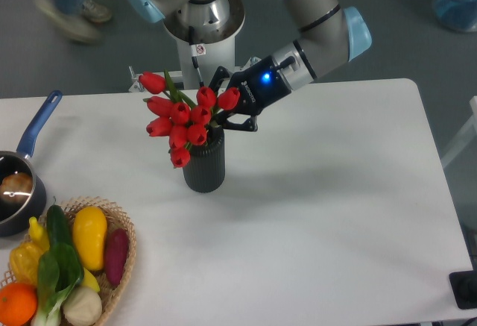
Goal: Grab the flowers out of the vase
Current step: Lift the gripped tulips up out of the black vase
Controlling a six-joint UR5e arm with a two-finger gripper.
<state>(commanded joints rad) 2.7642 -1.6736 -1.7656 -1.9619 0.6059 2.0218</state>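
Observation:
A bunch of red tulips, the flowers (179, 115), stands in the dark ribbed vase (205, 168) on the white table, left of centre. The blooms lean to the left above the vase's mouth. My gripper (222, 108) reaches in from the right at the level of the blooms. Its black fingers are shut on the flowers just above the vase's rim. Green stems and leaves show between the blooms and just above the vase's rim.
A dark saucepan (13, 199) with a blue handle (39, 124) sits at the left edge. A wicker basket (125, 255) of produce stands at the front left. The robot's base (200, 35) is behind the vase.

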